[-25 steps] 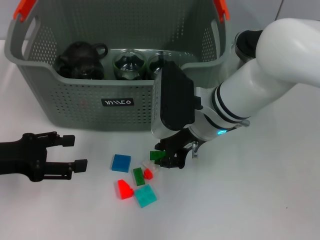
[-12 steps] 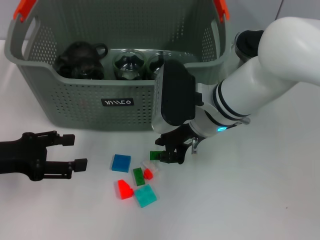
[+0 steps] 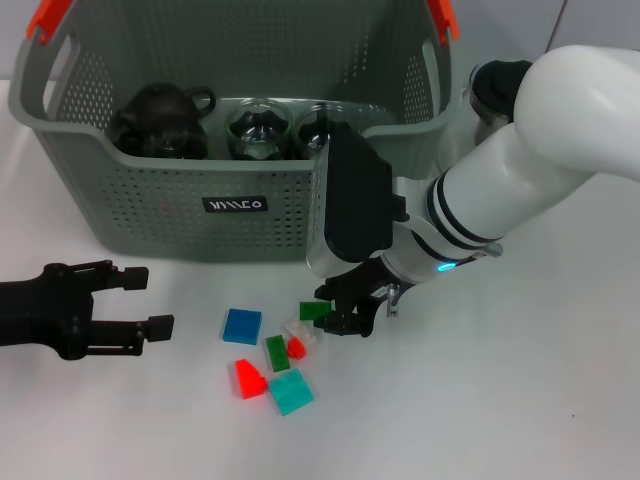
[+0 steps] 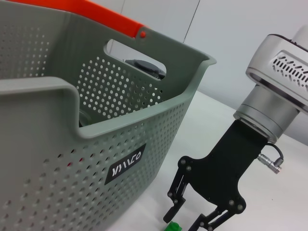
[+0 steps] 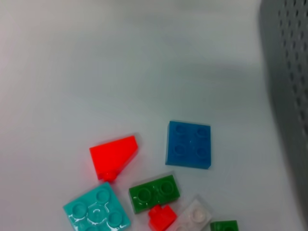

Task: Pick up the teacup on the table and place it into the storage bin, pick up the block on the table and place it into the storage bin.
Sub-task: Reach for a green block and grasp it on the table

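- At the lower left of the head view, the left claw (image 3: 140, 300) lies low over the table (image 3: 520, 400), spread wide with nothing between its fingers; it looks parked, well apart from the blocks.
- Across the upper part of the frame stands the storage bin (image 3: 150, 215), grey and perforated. Inside it sit a dark teapot (image 3: 160, 120) at the left and two glass pieces, which may be teacups (image 3: 258, 130), toward the middle. No teacup shows on the table, so that half of the task looks done, though this is a judgement.
- In the lower middle lies a loose cluster: a blue block (image 3: 242, 326), a red wedge (image 3: 248, 379), a teal block (image 3: 290, 391), a long green block (image 3: 277, 353), and a small red piece (image 3: 297, 347) touching a clear piece (image 3: 299, 330).
- Just right of the cluster, the right claw (image 3: 335, 315) has its part-open fingers around a small green block (image 3: 314, 310), not yet gripped, on the table just in front of the bin's wall.
- What seems left: gripping that green block, carrying it over the rim and dropping it in. The other blocks are not yet binned.
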